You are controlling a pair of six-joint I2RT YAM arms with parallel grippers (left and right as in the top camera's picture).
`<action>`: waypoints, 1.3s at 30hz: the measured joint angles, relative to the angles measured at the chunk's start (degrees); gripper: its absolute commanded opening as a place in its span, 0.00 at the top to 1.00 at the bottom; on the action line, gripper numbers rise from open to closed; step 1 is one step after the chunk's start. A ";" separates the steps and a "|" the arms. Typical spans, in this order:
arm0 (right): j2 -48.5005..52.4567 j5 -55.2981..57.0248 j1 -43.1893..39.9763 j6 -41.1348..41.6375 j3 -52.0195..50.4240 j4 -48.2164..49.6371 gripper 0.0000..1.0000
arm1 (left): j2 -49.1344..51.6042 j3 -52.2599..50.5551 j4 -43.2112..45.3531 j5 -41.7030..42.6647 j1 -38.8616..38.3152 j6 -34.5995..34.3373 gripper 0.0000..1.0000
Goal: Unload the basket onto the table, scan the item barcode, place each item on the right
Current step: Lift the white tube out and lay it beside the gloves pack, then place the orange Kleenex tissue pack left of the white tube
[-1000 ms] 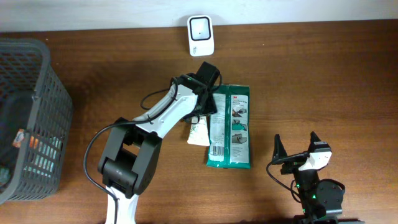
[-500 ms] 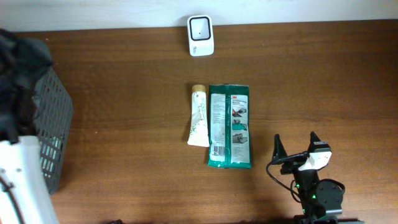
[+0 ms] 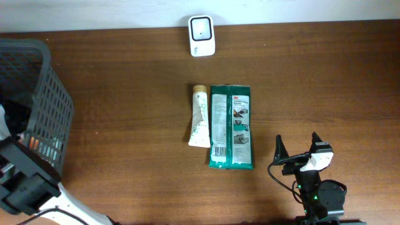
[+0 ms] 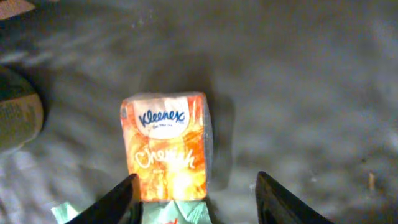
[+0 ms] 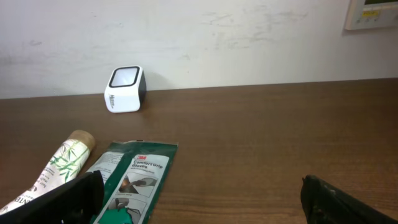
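In the left wrist view an orange Kleenex tissue pack lies on the dark basket floor. My left gripper is open above it, with the pack's lower edge close to the left finger and well clear of the right finger. A white barcode scanner stands at the table's far edge, also in the right wrist view. My right gripper rests open at the front right, holding nothing.
A dark mesh basket stands at the left, with my left arm reaching into it. A bamboo-print tube and a green 3M glove pack lie side by side mid-table. A round item and a pale green packet lie near the tissue pack.
My left arm has swung away from the tube and glove pack at mid-table over to the basket at the left. The tube now lies fully uncovered. The right arm has not moved.
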 measured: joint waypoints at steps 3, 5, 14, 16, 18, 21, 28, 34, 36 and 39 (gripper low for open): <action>0.00 0.00 0.00 0.00 0.00 0.02 0.02 | 4.13 0.00 0.07 -1.57 0.00 -0.15 0.52; 0.00 0.00 0.00 0.00 0.00 0.00 0.02 | 6.58 0.00 0.07 -2.60 0.00 -0.17 0.56; 0.00 0.00 0.00 0.00 0.00 0.00 0.02 | 7.15 2.21 -4.13 -6.40 0.00 -0.59 1.00; 0.00 0.00 0.00 0.02 0.00 0.00 0.01 | 5.84 6.01 -6.84 -5.73 0.00 -0.57 1.00; 0.00 0.00 0.00 -0.02 0.00 0.00 0.02 | -2.73 8.94 -7.30 -3.37 -0.20 -0.15 1.00; 0.00 -0.02 0.00 0.02 0.00 0.00 0.02 | -21.99 11.96 -4.42 -1.40 -7.06 1.66 1.00; 0.00 -0.02 0.00 0.00 0.00 0.00 0.02 | -27.96 5.51 -6.19 -3.56 -44.57 5.27 1.00; 0.00 -0.02 0.00 0.02 0.00 0.00 0.02 | -20.31 -17.70 -1.36 -2.54 -61.18 5.29 1.00; 0.00 0.00 0.00 -0.02 0.00 0.00 0.02 | -20.28 -20.81 -0.42 -2.54 -61.61 5.29 1.00; 0.00 0.00 0.00 0.02 0.00 0.00 0.02 | -20.22 -22.18 -0.09 -2.54 -61.61 5.66 1.00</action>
